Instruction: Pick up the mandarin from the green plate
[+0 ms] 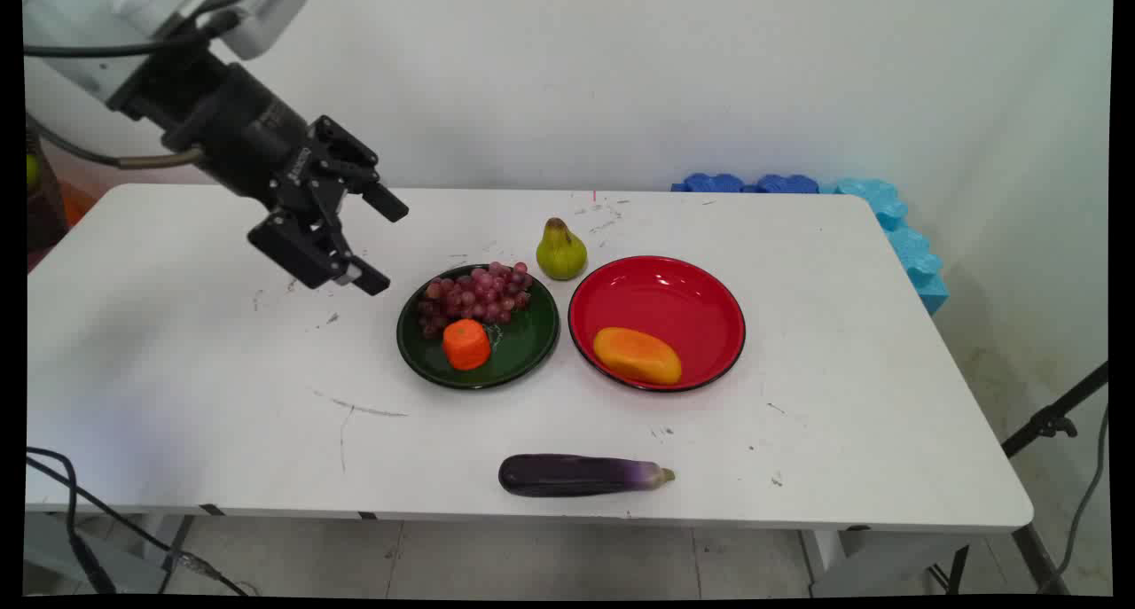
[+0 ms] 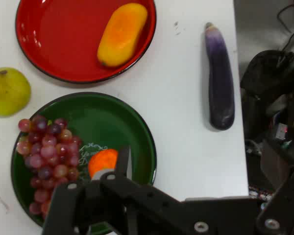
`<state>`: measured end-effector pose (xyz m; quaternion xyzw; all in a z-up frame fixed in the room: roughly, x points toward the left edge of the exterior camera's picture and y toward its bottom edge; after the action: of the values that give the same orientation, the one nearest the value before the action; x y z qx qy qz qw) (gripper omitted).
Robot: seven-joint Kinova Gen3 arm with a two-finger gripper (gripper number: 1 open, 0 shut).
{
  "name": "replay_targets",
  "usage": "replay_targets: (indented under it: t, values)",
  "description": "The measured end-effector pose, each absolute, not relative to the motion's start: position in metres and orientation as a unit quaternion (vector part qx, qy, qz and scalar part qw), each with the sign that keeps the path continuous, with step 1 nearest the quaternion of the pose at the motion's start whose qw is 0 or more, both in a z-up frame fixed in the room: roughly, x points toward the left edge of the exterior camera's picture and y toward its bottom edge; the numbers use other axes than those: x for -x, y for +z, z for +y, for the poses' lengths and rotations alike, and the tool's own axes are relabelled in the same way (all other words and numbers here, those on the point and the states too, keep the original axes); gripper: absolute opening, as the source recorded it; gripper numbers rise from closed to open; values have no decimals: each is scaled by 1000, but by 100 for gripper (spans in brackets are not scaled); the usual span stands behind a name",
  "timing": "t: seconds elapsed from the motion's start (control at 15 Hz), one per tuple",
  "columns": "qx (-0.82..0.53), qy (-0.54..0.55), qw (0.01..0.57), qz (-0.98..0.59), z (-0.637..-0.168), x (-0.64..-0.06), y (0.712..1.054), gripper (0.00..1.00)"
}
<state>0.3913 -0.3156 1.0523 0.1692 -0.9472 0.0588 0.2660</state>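
Above the table's left half, the gripper point(image 1: 383, 241) is hanging in the air with its fingers spread apart, holding nothing. Nearest to it, a green plate point(image 1: 532, 343) is carrying red grapes point(image 1: 477, 295) and an orange carrot piece point(image 1: 466, 344). A pear point(image 1: 561, 251) is standing just behind, a red plate point(image 1: 674, 303) with a mango point(image 1: 637, 355) is sitting beside, and an eggplant point(image 1: 581, 474) is lying near the front edge.

White table point(image 1: 222, 396) bears green plate point(image 1: 532, 347), red plate point(image 1: 674, 290), pear point(image 1: 561, 251), eggplant point(image 1: 576, 474).

Grapes point(image 1: 476, 295) and carrot point(image 1: 466, 344) in plate point(image 1: 532, 343)
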Motion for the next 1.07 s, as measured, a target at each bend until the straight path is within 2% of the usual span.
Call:
replay_targets:
  t: [0.4,1.07]
  values:
    - [-201,84,223,-950,-351,-371,1033,100]
    - [-228,87,150,-958,-391,-345,931,100]
